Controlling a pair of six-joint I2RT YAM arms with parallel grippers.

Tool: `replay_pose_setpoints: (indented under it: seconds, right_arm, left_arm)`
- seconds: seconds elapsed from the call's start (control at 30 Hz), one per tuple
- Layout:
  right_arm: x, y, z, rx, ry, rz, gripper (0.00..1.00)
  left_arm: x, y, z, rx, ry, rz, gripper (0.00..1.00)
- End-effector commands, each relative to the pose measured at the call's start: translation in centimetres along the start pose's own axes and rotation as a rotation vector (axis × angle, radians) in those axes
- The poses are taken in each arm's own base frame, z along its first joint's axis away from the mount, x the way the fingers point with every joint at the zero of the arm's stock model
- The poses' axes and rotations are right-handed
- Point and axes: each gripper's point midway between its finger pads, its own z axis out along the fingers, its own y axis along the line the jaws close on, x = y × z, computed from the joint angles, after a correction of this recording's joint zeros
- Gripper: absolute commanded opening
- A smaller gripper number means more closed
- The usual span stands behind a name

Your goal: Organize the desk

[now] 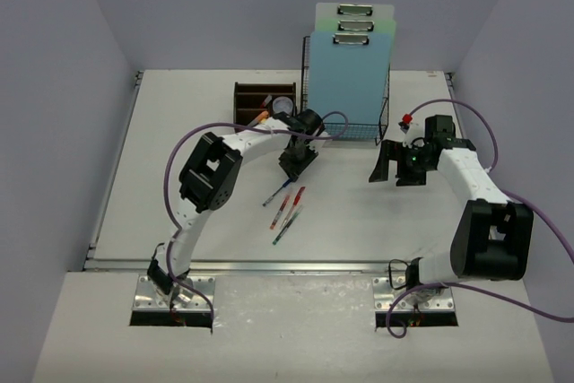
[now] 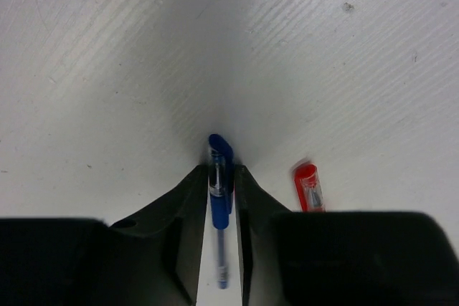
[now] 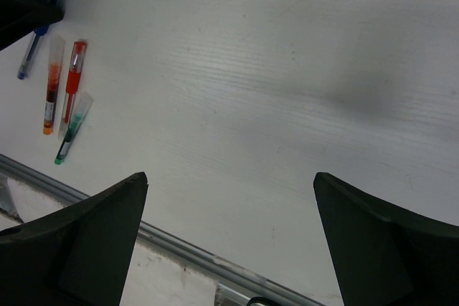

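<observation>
Flat white bench [image 1: 179, 141] spans my view. My left jaws clench a blue ballpoint pen [image 2: 219, 216] lying on it, a red pen [image 2: 307, 188] just beside. My right jaws hang released. Beyond stand a dark-brown wooden organizer [image 1: 254, 96] and a black wire-mesh rack [image 1: 387, 118].

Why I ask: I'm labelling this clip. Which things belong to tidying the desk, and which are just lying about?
Part of the job:
desk
blue pen
orange pen
red pen
green pen
probably the wooden organizer

Seemingly just lying about:
wire rack
clipboards standing in it
purple cables
</observation>
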Motion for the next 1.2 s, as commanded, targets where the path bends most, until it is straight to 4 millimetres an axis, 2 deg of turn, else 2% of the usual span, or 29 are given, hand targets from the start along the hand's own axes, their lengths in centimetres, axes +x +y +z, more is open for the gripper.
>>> replay_pose_setpoints:
  seconds: [0.0,0.07,0.13,0.23,0.33,0.37,0.4,0.5,0.6,0.63,0.7,0.77,0.87,1.03,1.13,1.17]
  right_arm:
    - [-1.1,0.4,-0.6,-0.001,-0.05,-0.042,0.99]
    - [-1.3,0.5,-0.8,-0.001,-0.056,-0.043,0.99]
    - [-1.3,0.5,-0.9,-0.001,-0.057,-0.043,0.99]
    - [-1.6,0.7,-1.1,-0.005,-0.063,-0.044,0.99]
    - [-1.7,0.9,-1.3,-0.011,-0.066,-0.044,0.99]
    - [-1.7,0.9,-1.3,-0.011,-0.065,-0.043,0.99]
    - [-1.7,0.9,-1.3,-0.012,-0.066,-0.044,0.99]
    - [-1.9,1.0,-1.4,-0.015,-0.067,-0.043,0.99]
    - [-2.1,1.1,-1.4,-0.019,-0.064,-0.041,0.99]
    - [-2.2,1.2,-1.4,-0.023,-0.063,-0.037,0.99]
    - [-2.4,1.4,-1.4,-0.032,-0.06,-0.03,0.99]
    - [-2.7,1.4,-1.3,-0.036,-0.057,-0.024,0.99]
    - [-3.2,1.6,-1.4,-0.036,-0.059,-0.022,0.99]
    - [-3.2,1.5,-1.2,-0.035,-0.052,-0.016,0.99]
    - [-3.0,1.3,-1.0,-0.031,-0.045,-0.014,0.99]
    - [-3.0,1.2,-0.9,-0.029,-0.04,-0.011,0.99]
  left_arm:
    - [-0.8,-0.6,-0.2,0.016,-0.015,-0.013,0.05]
    - [-1.0,-0.5,-1.0,0.01,-0.028,-0.007,0.0]
    - [-1.4,-0.4,-2.1,-0.002,-0.049,-0.002,0.0]
    - [-2.4,0.0,-5.8,-0.031,-0.147,0.055,0.0]
    - [-4.9,0.3,-12.5,-0.047,-0.366,0.124,0.0]
    - [-5.8,0.5,-15.7,-0.043,-0.48,0.152,0.0]
    - [-5.4,0.6,-16.7,-0.033,-0.531,0.165,0.0]
    - [-5.9,2.9,-24.5,-0.018,-0.879,0.155,0.0]
    - [-4.8,6.2,-33.0,-0.201,-1.278,0.191,0.0]
    - [-4.5,6.9,-34.6,-0.285,-1.355,0.221,0.0]
    - [-4.6,8.6,-35.2,-0.377,-1.389,0.233,0.0]
    - [-5.1,9.2,-36.2,-0.36,-1.418,0.228,0.0]
    - [-5.8,11.9,-37.3,-0.36,-1.502,0.214,0.0]
    - [-6.8,14.6,-35.6,-0.405,-1.569,0.204,0.0]
    - [-8.0,14.9,-34.3,-0.365,-1.589,0.225,0.0]
    - [-8.5,15.3,-33.2,-0.355,-1.583,0.222,0.0]
